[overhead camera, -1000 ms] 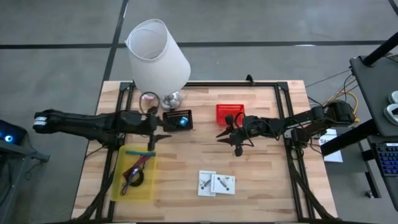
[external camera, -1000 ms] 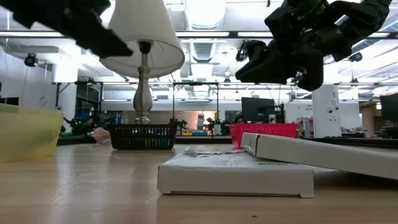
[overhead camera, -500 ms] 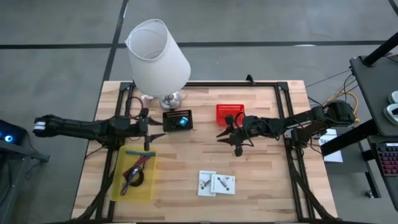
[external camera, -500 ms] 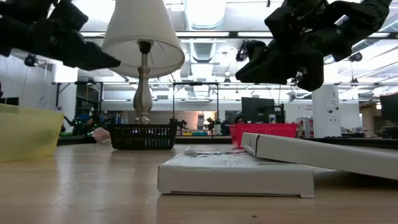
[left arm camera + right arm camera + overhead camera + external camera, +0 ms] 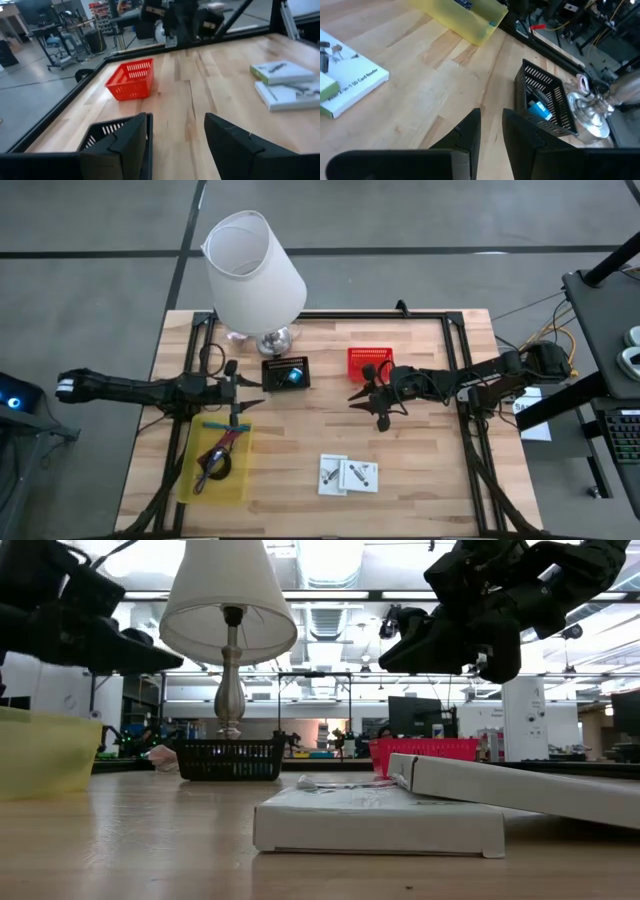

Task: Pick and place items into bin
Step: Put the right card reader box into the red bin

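Observation:
A yellow bin (image 5: pixel 212 480) stands at the table's near left. In it lie a teal pen (image 5: pixel 226 425), a maroon strap (image 5: pixel 215 452) and a black coiled cable (image 5: pixel 218 471). Two white packets (image 5: pixel 347 474) lie flat on the table near the front middle, one overlapping the other; they also show in the low view (image 5: pixel 380 812). My left gripper (image 5: pixel 250 392) is open and empty above the table, just beyond the bin's far end; its wrist view (image 5: pixel 177 120) shows nothing between the fingers. My right gripper (image 5: pixel 368 408) hovers near the table's middle, empty, fingers a narrow gap apart (image 5: pixel 491 114).
A big white lamp (image 5: pixel 255 268) stands at the far left, its metal base (image 5: pixel 273 340) on the table. A black mesh basket (image 5: pixel 286 372) holding a blue object sits in front of it. A red basket (image 5: pixel 368 363) stands at the far middle. Black frame rails run along the table's sides.
My left gripper has drawn back toward the table's left edge and come down a little, staying open and empty. My right gripper has kept still. Nothing on the table has moved.

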You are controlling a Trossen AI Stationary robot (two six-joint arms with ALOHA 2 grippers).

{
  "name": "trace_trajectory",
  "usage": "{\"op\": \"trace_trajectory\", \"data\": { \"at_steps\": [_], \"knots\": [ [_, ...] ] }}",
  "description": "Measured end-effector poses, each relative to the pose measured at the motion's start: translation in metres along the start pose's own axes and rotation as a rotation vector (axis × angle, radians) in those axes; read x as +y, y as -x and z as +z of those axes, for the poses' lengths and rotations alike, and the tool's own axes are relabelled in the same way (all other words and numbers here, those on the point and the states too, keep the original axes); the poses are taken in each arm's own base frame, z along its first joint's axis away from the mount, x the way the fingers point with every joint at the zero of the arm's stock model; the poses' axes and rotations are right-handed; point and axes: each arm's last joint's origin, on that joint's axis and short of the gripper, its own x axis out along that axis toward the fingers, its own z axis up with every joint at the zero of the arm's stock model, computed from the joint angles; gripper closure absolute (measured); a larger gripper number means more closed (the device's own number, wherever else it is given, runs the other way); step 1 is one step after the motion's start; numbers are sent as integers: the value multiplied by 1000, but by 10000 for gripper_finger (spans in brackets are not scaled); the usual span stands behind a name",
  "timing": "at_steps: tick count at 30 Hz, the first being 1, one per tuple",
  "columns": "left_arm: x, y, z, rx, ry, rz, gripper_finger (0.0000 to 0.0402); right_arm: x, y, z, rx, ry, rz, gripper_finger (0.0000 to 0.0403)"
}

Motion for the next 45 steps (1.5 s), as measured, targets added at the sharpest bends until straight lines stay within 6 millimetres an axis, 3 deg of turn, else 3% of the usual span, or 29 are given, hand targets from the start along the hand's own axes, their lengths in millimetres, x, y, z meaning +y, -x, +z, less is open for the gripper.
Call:
{"op": "trace_trajectory", "data": {
  "at_steps": [6, 14, 20, 28, 34, 45],
  "knots": [
    [-2, 0, -7, 16, -81, -18, 231, 0, 0, 1, -6, -30, -3, 335],
    [-4, -1, -10, 31, -235, -87, 335, 0, 0, 3, -33, -171, -3, 335],
    [-2, 2, -3, -30, -229, -45, 395, 18, -1, 5, 9, -213, 84, 328],
    [1, 10, 4, -119, -210, -11, 393, 47, 0, 14, 77, -360, 208, 252],
    [3, 15, 8, -165, -200, 37, 393, 52, 0, 26, 217, -456, 259, 194],
    [6, 19, 8, -149, -191, 128, 393, 59, -2, 34, 342, -663, 464, 184]
  ]
}}
